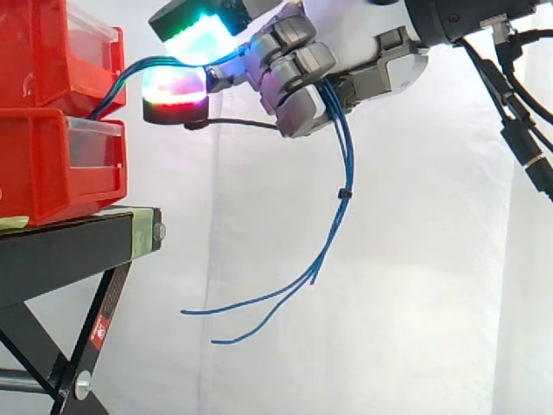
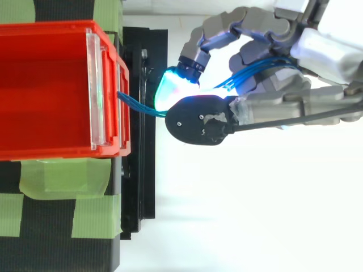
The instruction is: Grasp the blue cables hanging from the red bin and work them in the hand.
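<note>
The grasp looks done: the grey, jointed robot hand (image 1: 289,73) is curled round the thin, glossy blue cables (image 1: 345,186). They run from the boxy red plastic bin (image 2: 57,150) through its fingers, their loose ends dangling limp below. Working them is probably still to do.

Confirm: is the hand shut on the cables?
Shut on them: the hand has fingers curled round the cables, which run from the bin and hang below.
</note>
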You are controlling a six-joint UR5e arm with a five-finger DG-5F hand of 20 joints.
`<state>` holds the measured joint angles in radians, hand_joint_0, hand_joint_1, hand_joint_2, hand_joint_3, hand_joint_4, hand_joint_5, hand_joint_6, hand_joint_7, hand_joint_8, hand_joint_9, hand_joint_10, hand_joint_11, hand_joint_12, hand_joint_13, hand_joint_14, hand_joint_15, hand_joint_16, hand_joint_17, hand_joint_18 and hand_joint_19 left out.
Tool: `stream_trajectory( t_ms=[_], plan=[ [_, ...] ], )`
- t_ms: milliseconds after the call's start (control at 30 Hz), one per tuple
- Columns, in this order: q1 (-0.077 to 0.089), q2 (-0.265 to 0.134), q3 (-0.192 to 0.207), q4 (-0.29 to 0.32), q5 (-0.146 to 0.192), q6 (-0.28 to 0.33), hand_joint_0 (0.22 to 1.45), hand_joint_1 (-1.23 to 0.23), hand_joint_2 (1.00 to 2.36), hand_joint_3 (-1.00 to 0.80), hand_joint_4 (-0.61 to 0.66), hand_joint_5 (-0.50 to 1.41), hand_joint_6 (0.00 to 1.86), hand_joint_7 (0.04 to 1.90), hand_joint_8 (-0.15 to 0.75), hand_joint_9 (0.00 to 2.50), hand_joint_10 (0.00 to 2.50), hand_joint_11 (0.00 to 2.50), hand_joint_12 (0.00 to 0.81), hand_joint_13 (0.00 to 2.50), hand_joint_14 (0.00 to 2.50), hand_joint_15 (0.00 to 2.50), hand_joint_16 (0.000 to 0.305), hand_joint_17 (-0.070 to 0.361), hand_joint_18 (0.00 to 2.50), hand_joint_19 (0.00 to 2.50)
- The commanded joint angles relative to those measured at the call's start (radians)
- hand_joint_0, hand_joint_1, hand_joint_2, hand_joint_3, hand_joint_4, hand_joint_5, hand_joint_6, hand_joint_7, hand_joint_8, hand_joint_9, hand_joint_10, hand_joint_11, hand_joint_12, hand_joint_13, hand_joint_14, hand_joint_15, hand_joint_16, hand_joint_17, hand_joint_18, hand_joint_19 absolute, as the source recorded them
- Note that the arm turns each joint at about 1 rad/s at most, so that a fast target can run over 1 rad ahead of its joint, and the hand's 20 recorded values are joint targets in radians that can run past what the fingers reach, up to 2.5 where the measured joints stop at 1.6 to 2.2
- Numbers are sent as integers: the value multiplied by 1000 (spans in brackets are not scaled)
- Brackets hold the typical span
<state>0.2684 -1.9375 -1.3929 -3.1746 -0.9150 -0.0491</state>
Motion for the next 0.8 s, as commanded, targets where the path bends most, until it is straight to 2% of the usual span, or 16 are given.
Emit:
stream_trajectory(
  t_ms=[0,67,267,433,500,567,633,733,767],
  plan=[
    [0,0,0,-5,-1,0,982,-720,1018,-54,242,-61,1170,968,511,782,2500,2500,522,833,2500,1889,60,134,1199,1374],
    [0,0,0,-4,-2,0,951,-715,1019,-207,243,-62,1173,968,511,782,2500,2500,522,833,2500,1889,60,134,1199,1374],
    [0,-1,0,1,-1,0,925,-702,1017,-489,248,-62,1192,968,511,782,2500,2500,522,833,2500,1889,60,134,1199,1374],
    [0,0,0,1,-1,0,926,-701,1016,-543,241,-55,1203,974,511,782,2500,2500,522,833,2500,1889,60,134,1199,1374],
    [0,0,0,1,-1,0,924,-702,1017,-518,229,-61,1220,973,511,782,2500,2500,522,833,2500,1889,60,134,1199,1374],
    [0,0,0,2,-1,0,946,-699,1021,-367,207,-89,1287,948,511,782,2500,2500,522,833,2500,1889,60,134,1199,1374],
    [0,0,0,1,-1,0,979,-701,1021,-76,205,-94,1307,932,511,782,2500,2500,522,833,2500,1889,60,134,1199,1374],
    [0,0,0,1,-1,0,1005,-689,1011,86,216,-87,1336,918,511,782,2500,2500,522,833,2500,1889,60,134,1199,1374],
    [0,0,0,1,-1,0,1021,-677,1008,86,234,-74,1323,897,511,782,2500,2500,522,833,2500,1889,60,134,1199,1374]
  ],
)
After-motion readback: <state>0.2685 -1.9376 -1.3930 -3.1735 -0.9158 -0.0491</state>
